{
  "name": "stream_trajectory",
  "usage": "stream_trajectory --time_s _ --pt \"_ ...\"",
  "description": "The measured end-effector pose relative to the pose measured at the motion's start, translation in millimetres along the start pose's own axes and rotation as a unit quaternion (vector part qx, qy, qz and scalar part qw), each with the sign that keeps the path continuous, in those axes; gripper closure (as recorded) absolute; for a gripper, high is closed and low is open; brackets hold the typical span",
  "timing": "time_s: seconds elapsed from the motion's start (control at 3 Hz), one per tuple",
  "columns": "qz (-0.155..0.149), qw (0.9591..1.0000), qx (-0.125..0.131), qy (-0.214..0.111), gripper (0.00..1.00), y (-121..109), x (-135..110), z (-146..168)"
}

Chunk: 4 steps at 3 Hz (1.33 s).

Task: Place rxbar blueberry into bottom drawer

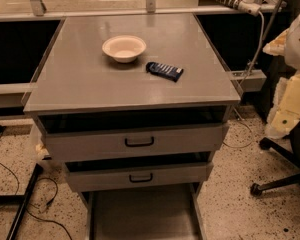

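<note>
The rxbar blueberry (164, 71), a dark blue wrapper with white stripes, lies flat on the grey cabinet top (90, 84), just right of and in front of a bowl. The bottom drawer (145, 209) is pulled out at floor level, and the part of its flat grey floor that shows is bare. My gripper (292, 101) shows as a pale cream shape at the right edge of the view. It is off to the right of the cabinet, well apart from the bar, and holds nothing that I can see.
A cream bowl (124, 48) sits on the cabinet top. Two grey drawers with black handles (139, 142) (140, 177) stand slightly pulled out above the bottom drawer. A black chair base (280, 179) is on the floor at right, cables (20, 204) at left.
</note>
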State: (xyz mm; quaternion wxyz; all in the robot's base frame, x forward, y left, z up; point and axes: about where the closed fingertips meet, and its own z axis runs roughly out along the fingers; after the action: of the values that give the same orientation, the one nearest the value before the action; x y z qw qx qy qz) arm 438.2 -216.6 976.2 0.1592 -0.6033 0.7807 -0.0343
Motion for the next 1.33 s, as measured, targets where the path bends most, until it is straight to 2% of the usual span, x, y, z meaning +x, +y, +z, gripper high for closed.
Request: stream_trajectory --time_s 0.33,0.67,1.0,1.33 --pt "0.0 1.0 0.001 -0.002 0.0 -0.3 -1.0 -0.1" --pt "-0.007 0.9996 0.006 -0.027 0.0 -8.5 -11.0 5.7" --pt "-0.032 0.9977 0.013 -0.058 0.0 -33.0 -34.3 15.8" --pt "-0.066 0.9924 0.021 -0.102 0.0 -85.2 -93.7 44.9"
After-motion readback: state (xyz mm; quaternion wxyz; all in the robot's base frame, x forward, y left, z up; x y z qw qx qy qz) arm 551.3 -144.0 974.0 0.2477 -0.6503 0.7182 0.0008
